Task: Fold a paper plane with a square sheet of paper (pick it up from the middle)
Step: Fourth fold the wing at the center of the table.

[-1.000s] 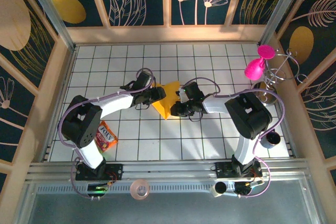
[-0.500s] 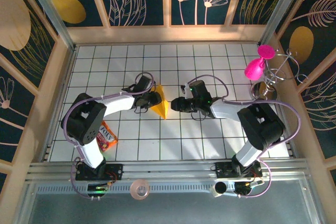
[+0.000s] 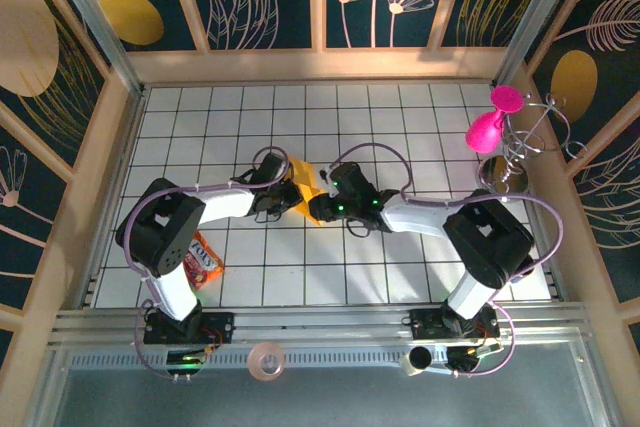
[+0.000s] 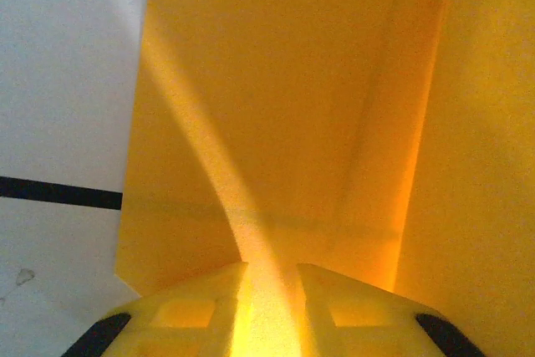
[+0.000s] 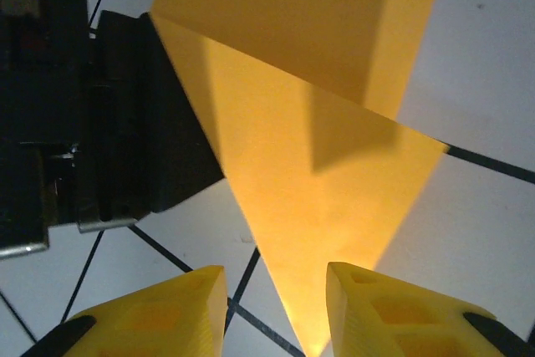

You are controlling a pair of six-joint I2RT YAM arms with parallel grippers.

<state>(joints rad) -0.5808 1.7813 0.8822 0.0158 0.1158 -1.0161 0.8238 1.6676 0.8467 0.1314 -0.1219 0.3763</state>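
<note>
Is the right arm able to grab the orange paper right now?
Probably yes. The right gripper is open, and the pointed tip of the orange paper lies between its fingers. Nothing looks to be in the way.

Both arms reach inward, forearms low, grippers facing each other. The left gripper (image 4: 272,272) is partly closed over the folded paper (image 4: 276,123); the right gripper (image 5: 276,277) stands parted.

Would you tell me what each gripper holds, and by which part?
The left gripper holds nothing yet, its fingers parted over the flat part of the folded orange paper; the right gripper stands open around the paper's pointed tip.
</note>
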